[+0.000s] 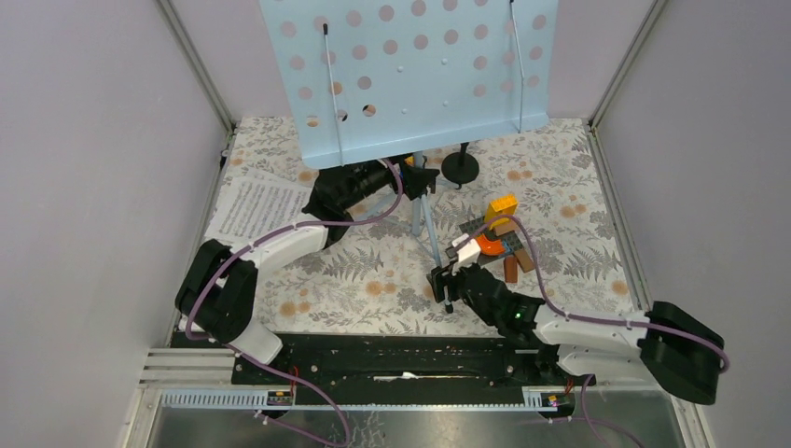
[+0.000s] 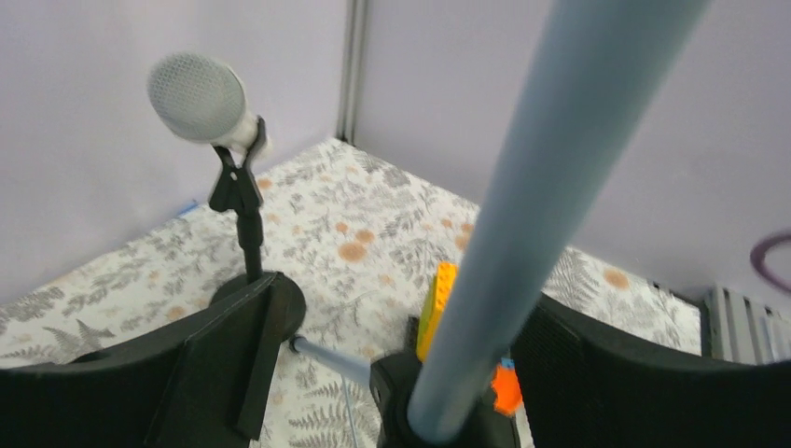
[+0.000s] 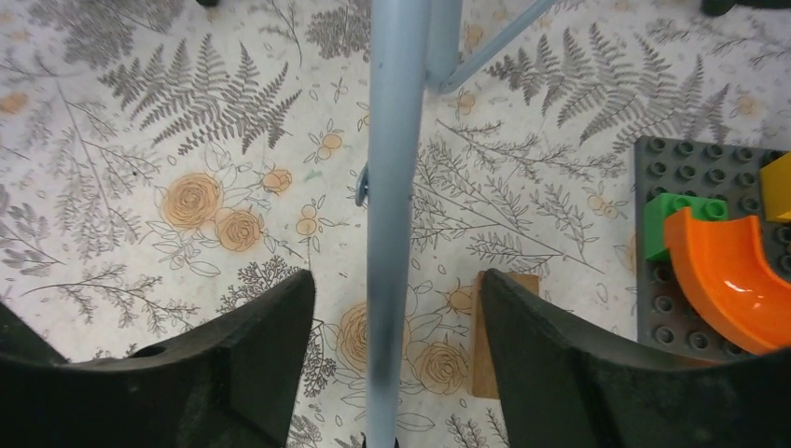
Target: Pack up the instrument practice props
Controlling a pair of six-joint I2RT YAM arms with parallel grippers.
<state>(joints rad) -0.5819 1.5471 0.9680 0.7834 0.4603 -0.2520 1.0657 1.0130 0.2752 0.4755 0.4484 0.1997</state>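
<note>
The light-blue perforated music rack (image 1: pixel 410 65) stands at the back on tripod legs (image 1: pixel 424 219). My left gripper (image 1: pixel 415 177) is open astride the rack's pole (image 2: pixel 522 233), which sits close to its right finger (image 2: pixel 634 373). My right gripper (image 1: pixel 446 285) is open astride the end of one tripod leg (image 3: pixel 392 187), touching neither finger. A white microphone (image 2: pixel 198 98) sits in a black round-based holder (image 2: pixel 266 299), whose base shows in the top view (image 1: pixel 460 168). A white sheet-music page (image 1: pixel 256 207) lies at the left. The pink microphone is out of view.
Colourful toy blocks (image 1: pixel 499 238) on a grey plate (image 3: pixel 672 308) lie just right of the tripod leg. A small brown wooden block (image 3: pixel 492 336) lies beside my right gripper's right finger. Grey walls enclose the fern-patterned table (image 1: pixel 373 271) on three sides.
</note>
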